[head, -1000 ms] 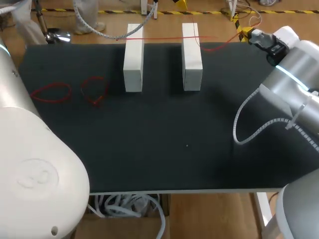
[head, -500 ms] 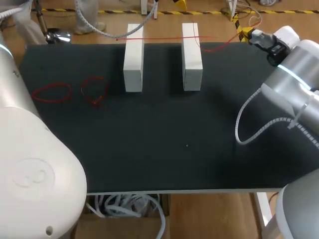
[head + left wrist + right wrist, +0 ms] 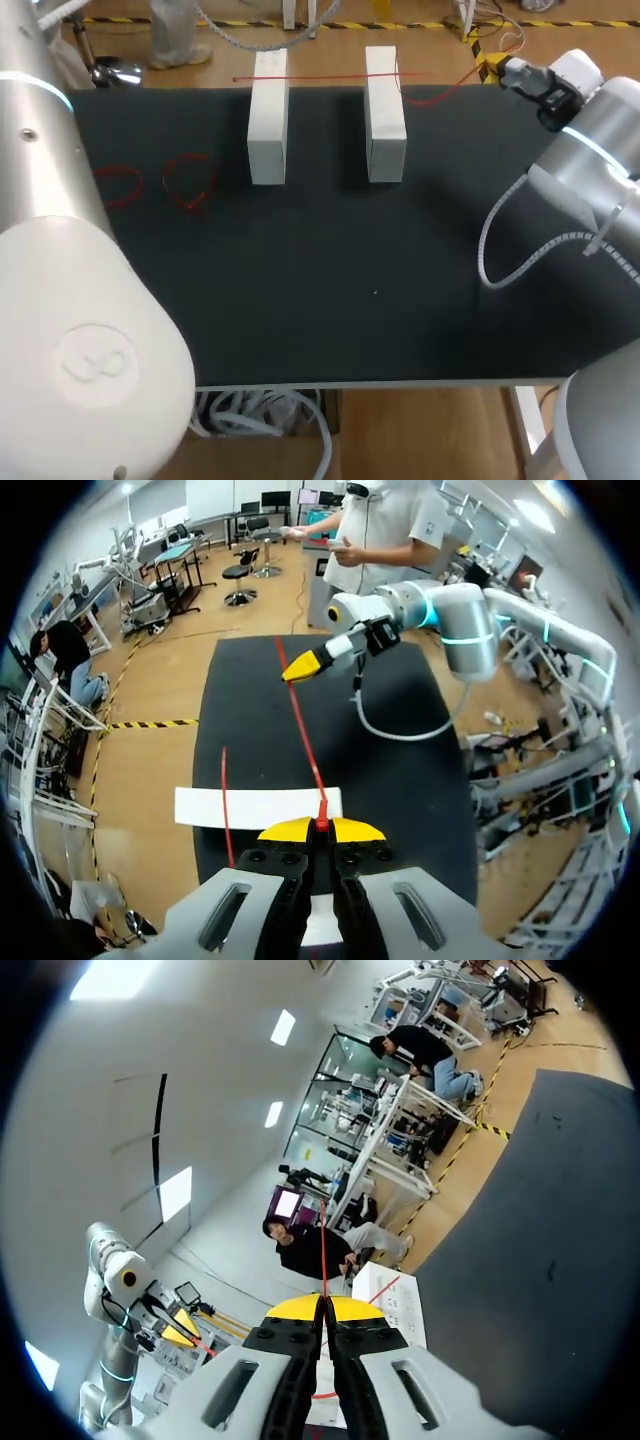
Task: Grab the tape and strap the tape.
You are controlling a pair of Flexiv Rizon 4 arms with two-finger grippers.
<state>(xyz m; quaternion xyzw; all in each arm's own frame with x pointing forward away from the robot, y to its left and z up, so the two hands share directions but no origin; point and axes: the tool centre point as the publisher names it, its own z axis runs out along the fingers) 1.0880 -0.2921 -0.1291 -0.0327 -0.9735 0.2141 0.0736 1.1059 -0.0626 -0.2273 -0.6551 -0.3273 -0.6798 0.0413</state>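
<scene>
Holding a red tape [image 3: 320,77] looped between them by the right white block at the far edge of the worktop [image 3: 350,260], left gripper [image 3: 320,828] and right gripper [image 3: 322,1305] each have jaws clamped on an end, apparently, so grabbing looks done and strapping next calls for drawing those ends together.

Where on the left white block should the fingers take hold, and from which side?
Probably on its near half, from above, fingers across the narrow width: the left white block is long and slim with flat parallel sides, and another red tape crosses its far end.
</scene>
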